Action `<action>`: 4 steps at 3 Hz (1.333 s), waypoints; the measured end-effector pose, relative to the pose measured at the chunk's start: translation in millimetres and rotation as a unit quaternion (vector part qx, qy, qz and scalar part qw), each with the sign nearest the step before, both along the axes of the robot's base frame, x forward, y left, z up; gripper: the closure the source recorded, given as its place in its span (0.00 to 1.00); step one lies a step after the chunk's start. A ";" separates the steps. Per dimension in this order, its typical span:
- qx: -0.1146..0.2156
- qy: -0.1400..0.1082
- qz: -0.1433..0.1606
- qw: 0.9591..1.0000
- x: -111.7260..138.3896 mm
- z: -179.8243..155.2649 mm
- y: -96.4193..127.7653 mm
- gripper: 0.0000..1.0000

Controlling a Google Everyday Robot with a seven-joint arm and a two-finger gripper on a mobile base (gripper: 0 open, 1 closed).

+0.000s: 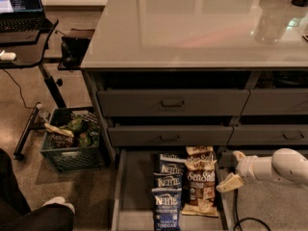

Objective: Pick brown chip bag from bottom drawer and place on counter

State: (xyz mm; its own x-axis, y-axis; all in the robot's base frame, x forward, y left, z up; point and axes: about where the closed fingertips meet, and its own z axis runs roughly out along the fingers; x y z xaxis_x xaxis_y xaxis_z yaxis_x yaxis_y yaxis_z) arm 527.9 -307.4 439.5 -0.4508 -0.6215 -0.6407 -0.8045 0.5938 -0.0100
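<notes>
The brown chip bag (200, 183), with "Sea Salt" lettering, lies flat in the open bottom drawer (137, 189), in its right half. Three dark blue Kettle bags (167, 196) lie in a row just left of it. My gripper (234, 170) is at the drawer's right wall, just right of the brown bag and a little above it. It is open and empty, with one finger near the drawer's back corner and the other over the right wall. The white arm comes in from the right edge. The glossy counter (192, 28) spans the top of the cabinet.
Closed grey drawer fronts (171, 102) sit above the open drawer. A green crate (72, 143) of snack bags stands on the floor at left, beside a black desk (26, 52) with a laptop. A person's leg (33, 215) is at bottom left. A black cable (240, 220) lies under the arm.
</notes>
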 end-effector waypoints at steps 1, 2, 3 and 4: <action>0.000 0.000 0.000 1.000 0.0 0.0 0.0 0.00; 0.004 -0.007 -0.017 1.000 6.7 -21.3 -0.7 0.00; 0.004 -0.028 -0.037 0.999 26.1 -61.7 -2.4 0.00; 0.018 -0.040 -0.044 0.998 42.1 -98.8 4.5 0.00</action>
State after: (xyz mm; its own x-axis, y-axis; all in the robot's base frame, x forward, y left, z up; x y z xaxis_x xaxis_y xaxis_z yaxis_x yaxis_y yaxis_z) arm 569.9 -302.9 340.7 -0.4484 -0.5586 -0.6978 -0.7469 0.6630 -0.0508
